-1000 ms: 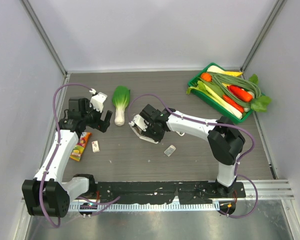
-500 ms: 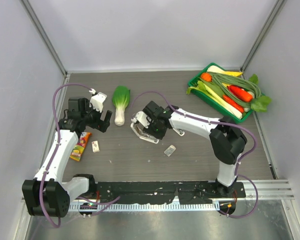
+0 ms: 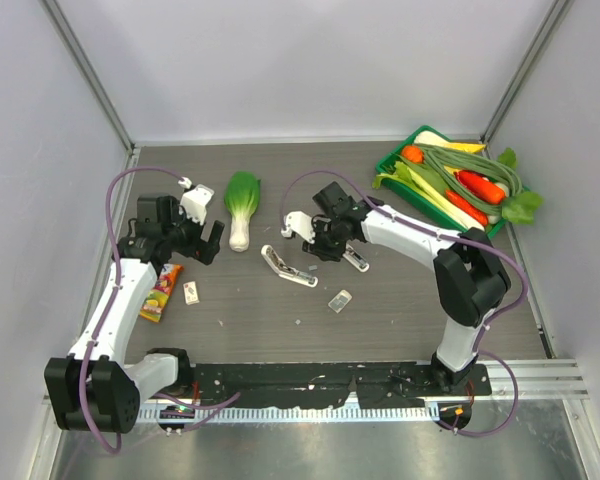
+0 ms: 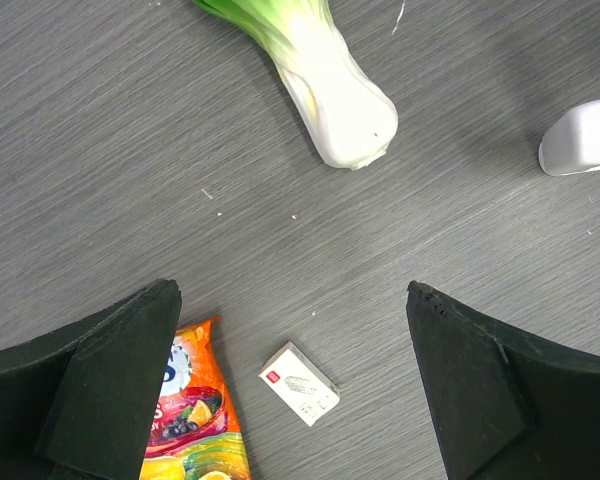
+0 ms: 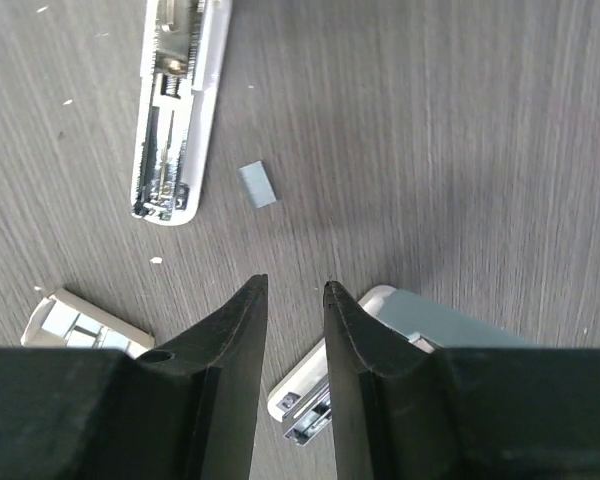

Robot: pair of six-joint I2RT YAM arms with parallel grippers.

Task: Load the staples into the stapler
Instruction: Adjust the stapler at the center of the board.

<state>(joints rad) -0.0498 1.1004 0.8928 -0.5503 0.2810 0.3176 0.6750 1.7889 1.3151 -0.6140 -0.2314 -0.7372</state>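
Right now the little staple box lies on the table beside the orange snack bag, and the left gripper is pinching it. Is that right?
Not quite. The staple box lies on the table beside the orange snack bag, but the left gripper is not pinching it: its jaws stand wide open, clear of the box. The left wrist view shows this.

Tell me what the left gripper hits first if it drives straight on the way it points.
The left gripper would probably meet bare table first, between the staple box and the bok choy. Depth is unclear; the box lies close to that line.
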